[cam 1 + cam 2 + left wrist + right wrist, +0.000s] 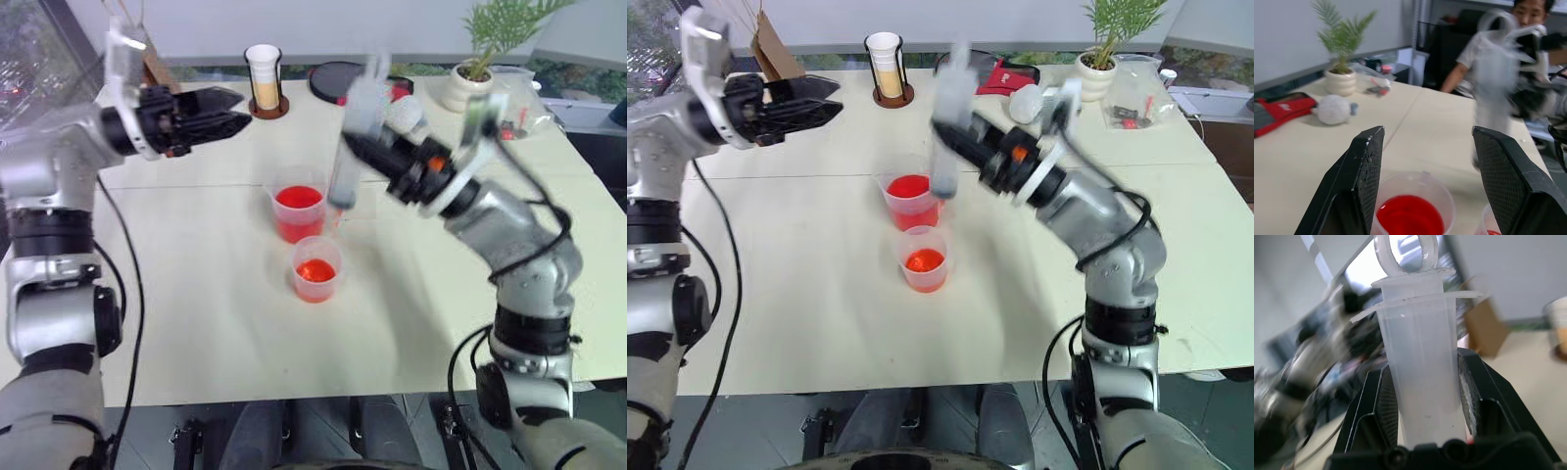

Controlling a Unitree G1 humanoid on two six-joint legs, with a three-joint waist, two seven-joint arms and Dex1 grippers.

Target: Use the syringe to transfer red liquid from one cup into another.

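Observation:
My right gripper (355,147) is shut on the syringe (351,137), which stands upright and blurred; its barrel (1420,362) looks clear between the pads. The syringe's lower end hangs by the right rim of the larger clear cup (299,211), which holds red liquid (299,197). The smaller clear cup (315,268) stands just in front of it, with some red liquid (315,269) at its bottom. My left gripper (243,110) is open, raised to the left of the cups and pointing right. Past its fingers (1361,181) I see the larger cup (1410,215) below.
At the table's far edge stand a white and tan tumbler (264,78) in a black holder, a dark pouch (338,78), a white fluffy ball (404,114), a potted plant (472,76) and a clear bag (514,117). A person (1469,63) sits beyond the table.

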